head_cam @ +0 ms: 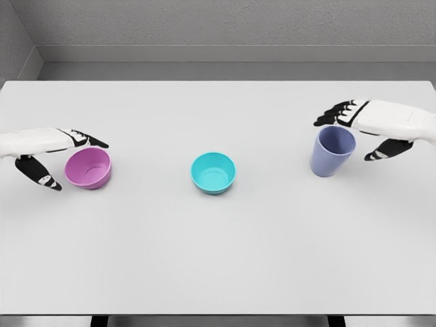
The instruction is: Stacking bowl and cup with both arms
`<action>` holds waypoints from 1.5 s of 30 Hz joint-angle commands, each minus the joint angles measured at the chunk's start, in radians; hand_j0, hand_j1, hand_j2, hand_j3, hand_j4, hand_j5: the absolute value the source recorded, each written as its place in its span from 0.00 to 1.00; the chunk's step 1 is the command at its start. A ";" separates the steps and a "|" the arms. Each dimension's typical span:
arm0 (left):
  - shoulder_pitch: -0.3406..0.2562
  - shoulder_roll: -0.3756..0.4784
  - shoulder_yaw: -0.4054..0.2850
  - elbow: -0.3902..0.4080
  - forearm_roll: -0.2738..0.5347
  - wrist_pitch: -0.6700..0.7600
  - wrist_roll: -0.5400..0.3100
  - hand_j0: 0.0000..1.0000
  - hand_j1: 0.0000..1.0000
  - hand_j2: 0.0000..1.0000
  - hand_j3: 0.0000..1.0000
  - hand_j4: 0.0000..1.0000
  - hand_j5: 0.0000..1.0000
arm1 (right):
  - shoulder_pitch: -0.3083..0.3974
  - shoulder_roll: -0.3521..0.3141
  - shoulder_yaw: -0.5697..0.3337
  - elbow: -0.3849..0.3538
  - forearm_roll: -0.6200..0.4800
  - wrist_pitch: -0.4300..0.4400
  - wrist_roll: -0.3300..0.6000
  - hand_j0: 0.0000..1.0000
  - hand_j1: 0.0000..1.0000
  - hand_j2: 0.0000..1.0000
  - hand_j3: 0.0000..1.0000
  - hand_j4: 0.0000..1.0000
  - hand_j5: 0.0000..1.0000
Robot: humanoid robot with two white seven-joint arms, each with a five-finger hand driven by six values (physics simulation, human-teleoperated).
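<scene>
A pink bowl (pixel 88 168) sits at the table's left, standing upright. My left hand (pixel 76 163) reaches in from the left edge. Its fingers (pixel 87 140) stretch over the bowl's far rim and its thumb (pixel 42 177) hangs to the left, clear of the bowl; the hand is open. A teal bowl (pixel 213 172) stands upright in the middle. At the right stands a blue-purple cup (pixel 332 151), upright. My right hand (pixel 343 140) is open around it, with its fingers (pixel 335 114) above the far rim and its thumb (pixel 387 150) just to the right, apart from the wall.
The white table (pixel 218 259) spans the whole view, with a grey wall behind its far edge. Nothing else lies on the table besides the two bowls and the cup.
</scene>
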 commanded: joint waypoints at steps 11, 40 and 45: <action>0.006 -0.020 0.007 0.023 0.010 0.001 0.000 1.00 1.00 1.00 1.00 1.00 1.00 | 0.005 0.048 0.018 0.085 -0.030 0.002 -0.039 1.00 1.00 1.00 1.00 1.00 1.00; 0.037 -0.069 0.014 0.061 0.010 0.001 0.000 1.00 1.00 1.00 1.00 1.00 1.00 | -0.037 0.071 0.056 0.105 -0.021 0.002 0.045 1.00 1.00 1.00 1.00 1.00 1.00; 0.051 -0.078 0.020 0.069 0.010 0.001 0.000 1.00 1.00 1.00 1.00 1.00 1.00 | -0.044 0.072 0.056 0.108 -0.019 0.002 0.061 1.00 1.00 1.00 1.00 1.00 1.00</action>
